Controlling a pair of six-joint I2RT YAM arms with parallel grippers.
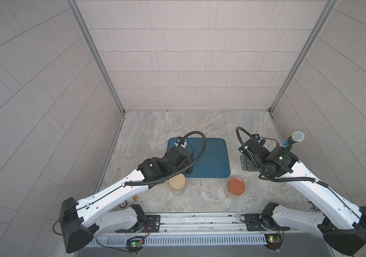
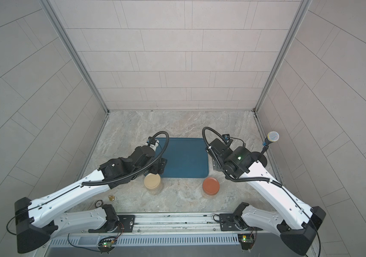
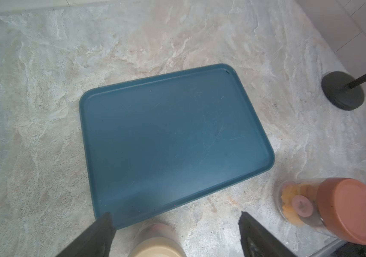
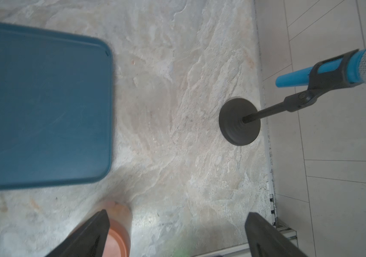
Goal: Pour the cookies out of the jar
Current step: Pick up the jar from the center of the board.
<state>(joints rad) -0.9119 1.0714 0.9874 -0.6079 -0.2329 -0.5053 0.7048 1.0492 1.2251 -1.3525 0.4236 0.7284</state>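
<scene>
**Tool state.** The left gripper [image 3: 175,214] stood with its jaws apart and empty, above the beige-lidded jar [image 1: 177,183]. The right gripper [image 4: 177,213] was also spread and empty. One finger [image 4: 93,231] overlapped the rim of the orange lid [image 4: 119,233] in the right wrist view, and I could not tell whether it touched.

**Location.** The cookies [image 3: 293,200] were inside the clear orange-lidded jar [image 1: 236,185]. This jar stood on the table at 5 o'clock from the blue tray [image 1: 213,160], just off its corner. The beige-lidded jar stood at 7 o'clock, and I could not tell what it contained.

**Hazards, as I judged them.**
- The finger near the lid rim could clip it on descent and knock the jar over.
- The left arm was placed over the beige-lidded jar, so it could pick up the wrong one.
- The lid was on. Twisting it off with the smooth clear body unbraced could spin the jar.
- The tray rim was low, so a fast tip could scatter cookies past it.
- The microphone stand [image 4: 239,121], at 3 o'clock from the tray, crowded the right arm's swing.

**Orientation.** The jar stood upright. Its long axis was vertical and its lid faced up.
</scene>
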